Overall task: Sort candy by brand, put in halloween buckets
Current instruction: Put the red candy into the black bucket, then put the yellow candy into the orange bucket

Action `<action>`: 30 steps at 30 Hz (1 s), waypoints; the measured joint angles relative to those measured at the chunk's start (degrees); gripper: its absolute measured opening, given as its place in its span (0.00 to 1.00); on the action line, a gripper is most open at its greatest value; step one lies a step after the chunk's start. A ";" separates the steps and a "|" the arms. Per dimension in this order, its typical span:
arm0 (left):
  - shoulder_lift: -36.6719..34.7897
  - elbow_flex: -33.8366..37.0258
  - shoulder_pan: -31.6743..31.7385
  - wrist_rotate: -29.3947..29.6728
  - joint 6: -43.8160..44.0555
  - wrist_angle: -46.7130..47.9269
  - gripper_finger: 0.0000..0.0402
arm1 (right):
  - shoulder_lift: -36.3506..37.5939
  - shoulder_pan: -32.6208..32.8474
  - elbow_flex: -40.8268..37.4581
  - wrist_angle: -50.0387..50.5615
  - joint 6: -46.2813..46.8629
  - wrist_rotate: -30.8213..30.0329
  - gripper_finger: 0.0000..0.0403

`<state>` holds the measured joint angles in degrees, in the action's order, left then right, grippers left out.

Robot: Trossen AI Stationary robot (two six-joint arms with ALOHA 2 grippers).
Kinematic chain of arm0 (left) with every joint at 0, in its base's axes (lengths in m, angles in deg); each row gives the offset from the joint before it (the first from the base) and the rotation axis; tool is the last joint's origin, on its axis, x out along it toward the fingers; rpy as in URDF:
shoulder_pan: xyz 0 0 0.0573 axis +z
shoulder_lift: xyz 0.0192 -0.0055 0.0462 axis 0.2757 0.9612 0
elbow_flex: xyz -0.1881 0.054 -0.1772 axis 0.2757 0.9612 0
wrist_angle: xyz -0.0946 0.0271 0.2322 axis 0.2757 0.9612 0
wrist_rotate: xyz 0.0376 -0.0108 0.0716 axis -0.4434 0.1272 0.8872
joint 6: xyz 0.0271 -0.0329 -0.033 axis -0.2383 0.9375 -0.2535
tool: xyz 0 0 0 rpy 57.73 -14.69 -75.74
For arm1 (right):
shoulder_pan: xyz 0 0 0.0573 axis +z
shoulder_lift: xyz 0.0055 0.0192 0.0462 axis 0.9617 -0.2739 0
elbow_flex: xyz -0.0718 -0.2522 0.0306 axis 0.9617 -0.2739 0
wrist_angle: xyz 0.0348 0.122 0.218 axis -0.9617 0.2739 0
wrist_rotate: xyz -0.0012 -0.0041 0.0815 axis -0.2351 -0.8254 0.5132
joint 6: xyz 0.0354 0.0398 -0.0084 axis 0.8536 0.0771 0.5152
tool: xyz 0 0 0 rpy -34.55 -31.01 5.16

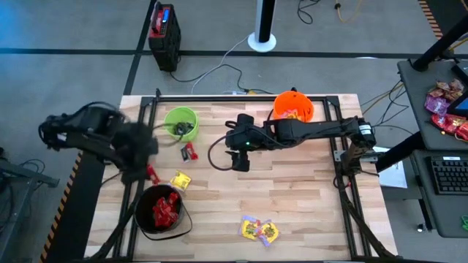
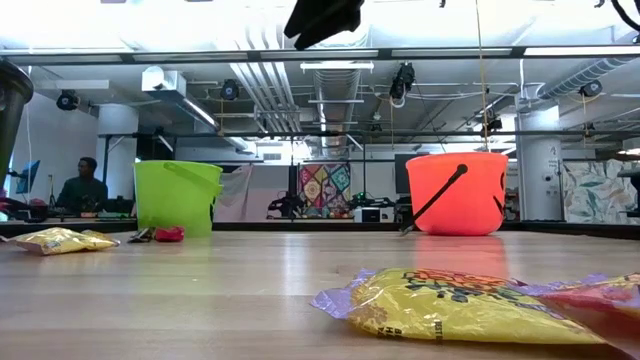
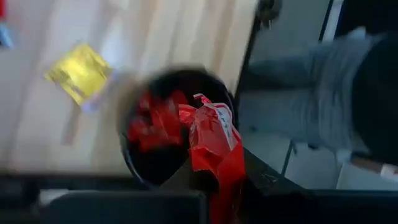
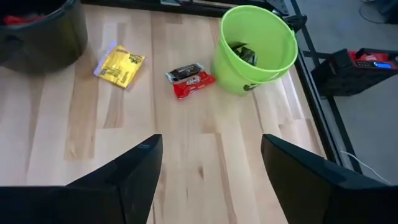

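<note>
At the left of the high view, the left gripper (image 1: 148, 173) hangs just above the black bucket (image 1: 139, 217), and its fingers are closed on a red candy (image 3: 214, 134), which dangles over the red wrappers already inside. I judge that the step in hand is dropping this red piece; the next move calls only for opening the fingers while the candy is over the bucket mouth, not over its rim.

A little to the right, a yellow candy (image 1: 180, 180) lies on the desk (image 1: 292, 197) near the black bucket. Further up, a red and a dark candy (image 1: 189, 151) lie together beside the green bucket (image 1: 181, 122), which has dark wrappers inside.

Near the lower middle, more yellow candies (image 1: 259, 230) wait on the desk.

In the middle of the frame, the right gripper (image 1: 240, 161) hovers over bare wood with its fingers wide apart, holding nothing. The orange bucket (image 1: 293, 107) stands at the upper right.
</note>
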<state>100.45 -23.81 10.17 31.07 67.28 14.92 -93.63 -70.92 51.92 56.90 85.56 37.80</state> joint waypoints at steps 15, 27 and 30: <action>6.54 11.02 -33.16 13.79 20.01 -8.95 0.28 | 0.11 -3.46 -2.57 2.68 20.49 17.09 0.67; 6.43 15.55 -33.25 27.47 9.60 -15.02 0.38 | 0.07 9.71 -6.18 7.48 35.94 32.99 0.62; 4.92 14.74 -33.17 35.65 6.68 -17.17 0.38 | -0.34 14.27 -9.42 5.45 34.71 29.02 0.60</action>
<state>105.37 -9.07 -23.00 66.72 73.95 -2.25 -93.96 -56.65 42.50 62.35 120.28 66.83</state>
